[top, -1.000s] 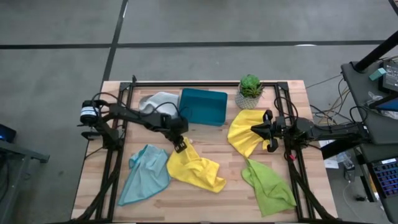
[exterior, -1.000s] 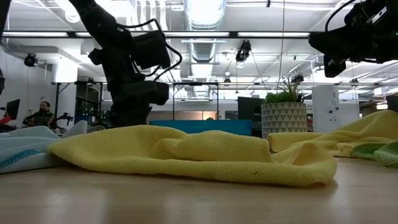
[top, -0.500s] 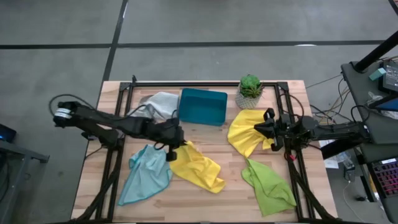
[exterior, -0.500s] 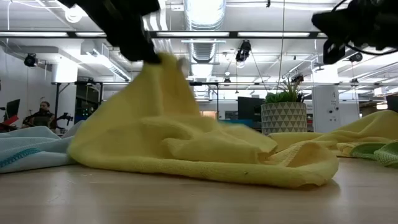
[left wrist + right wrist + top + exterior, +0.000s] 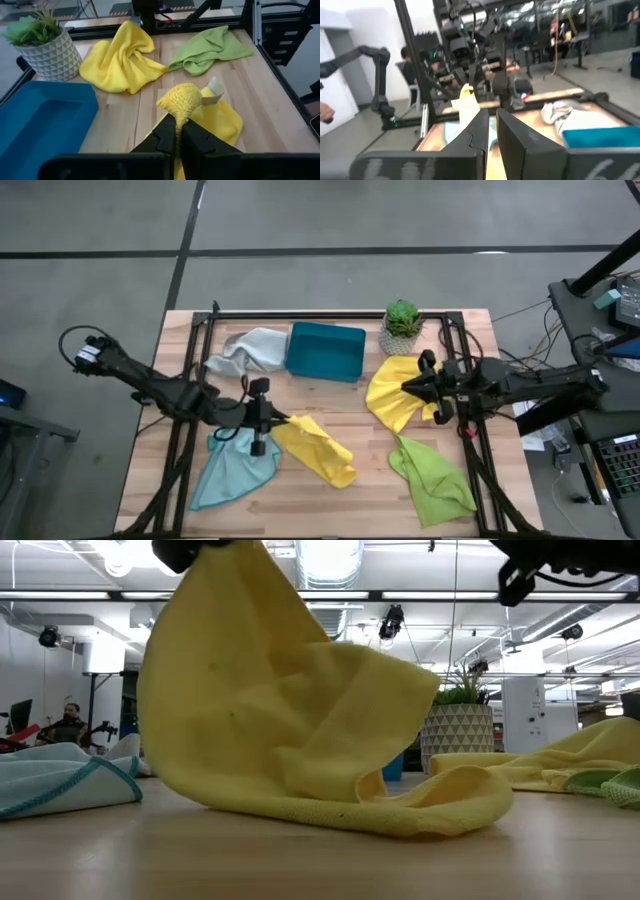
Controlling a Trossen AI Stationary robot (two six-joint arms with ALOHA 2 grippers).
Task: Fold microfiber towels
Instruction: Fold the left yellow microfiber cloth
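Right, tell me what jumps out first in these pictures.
The left gripper is shut on one corner of a soft yellow microfiber towel, lifting it off the middle of the wooden table. The right gripper hovers shut above a second crumpled yellow towel near the potted plant.

In the low view the raised yellow microfiber towel (image 5: 270, 700) runs off the top edge, where only part of what holds it shows, and it hides most of the teal rectangular tray (image 5: 393, 766) behind it (only a sliver shows). The lime green microfiber towel (image 5: 610, 783) is cut by the right edge. The right wrist view is blurred; the seated person (image 5: 410, 67) is indistinct.
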